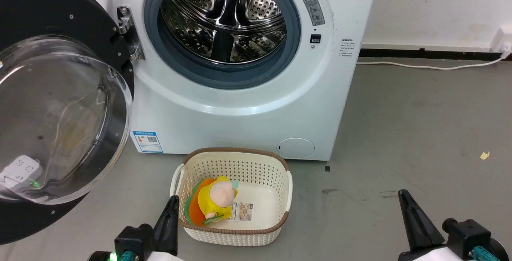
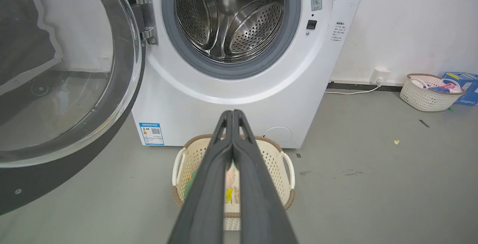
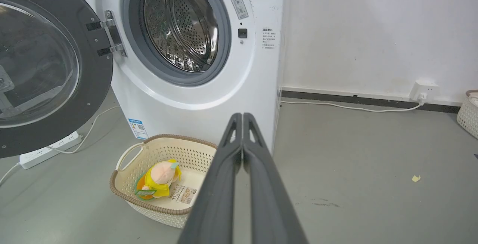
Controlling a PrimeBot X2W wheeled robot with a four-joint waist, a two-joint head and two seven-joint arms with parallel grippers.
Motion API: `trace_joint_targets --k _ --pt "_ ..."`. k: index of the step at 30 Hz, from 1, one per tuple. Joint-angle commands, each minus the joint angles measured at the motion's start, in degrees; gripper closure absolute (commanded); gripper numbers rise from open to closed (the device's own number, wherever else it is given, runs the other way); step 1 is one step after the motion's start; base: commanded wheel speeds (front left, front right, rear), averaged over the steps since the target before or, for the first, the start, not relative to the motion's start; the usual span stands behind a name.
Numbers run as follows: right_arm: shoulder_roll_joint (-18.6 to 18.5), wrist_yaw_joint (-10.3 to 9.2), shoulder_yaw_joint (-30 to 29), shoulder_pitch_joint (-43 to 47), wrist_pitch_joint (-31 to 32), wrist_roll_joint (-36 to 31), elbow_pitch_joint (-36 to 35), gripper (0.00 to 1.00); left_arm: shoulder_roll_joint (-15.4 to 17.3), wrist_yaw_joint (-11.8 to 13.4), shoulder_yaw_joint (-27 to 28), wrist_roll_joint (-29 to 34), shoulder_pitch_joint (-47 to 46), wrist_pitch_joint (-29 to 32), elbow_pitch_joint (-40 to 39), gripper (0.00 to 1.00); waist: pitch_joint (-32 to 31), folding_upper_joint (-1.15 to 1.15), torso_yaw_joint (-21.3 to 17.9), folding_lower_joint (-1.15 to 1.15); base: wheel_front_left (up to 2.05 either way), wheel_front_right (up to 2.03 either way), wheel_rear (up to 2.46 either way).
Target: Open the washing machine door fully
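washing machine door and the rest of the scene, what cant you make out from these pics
- Door: its outer rim is cut off by the left edge in the head view and both wrist views, so how wide it stands open is unclear.
- Blue sticker: head view, print too small to read.
- Basket: left wrist view, the shut left gripper covers most of what is inside.
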Motion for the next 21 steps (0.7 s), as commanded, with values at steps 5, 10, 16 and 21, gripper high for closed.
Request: trace_joint_targets --k 5,10,16,21 --pt "0.1 0.01 0.2 -1.2 1.0 -0.6 -0.8 1.00 -0.5 -0.6 1.1 1.3 -0.9 1.0 -0.7 1.00 0.1 0.00 -0.1 -0.01 0.00 0.00 0.00" --pt "0.1 0.02 0.2 -1.4 1.8 -0.9 -1.1 1.00 -0.9 -0.8 1.9 2.3 -1.1 1.8 -1.1 1.00 0.3 0.00 -0.2 -0.01 0.00 0.00 0.00" --pt "0.1 0.02 0.3 -1.6 2.5 -1.3 -1.4 1.00 -1.2 -1.1 2.6 3.2 -1.2 2.5 -1.5 1.00 0.4 0.00 -0.3 -0.01 0.00 0.00 0.00" --pt "0.2 0.02 0.3 -1.8 3.1 -1.5 -1.6 1.00 -1.5 -1.3 3.2 3.9 -1.3 3.1 -1.8 1.00 0.5 0.00 -0.3 -0.01 0.00 0.00 0.00"
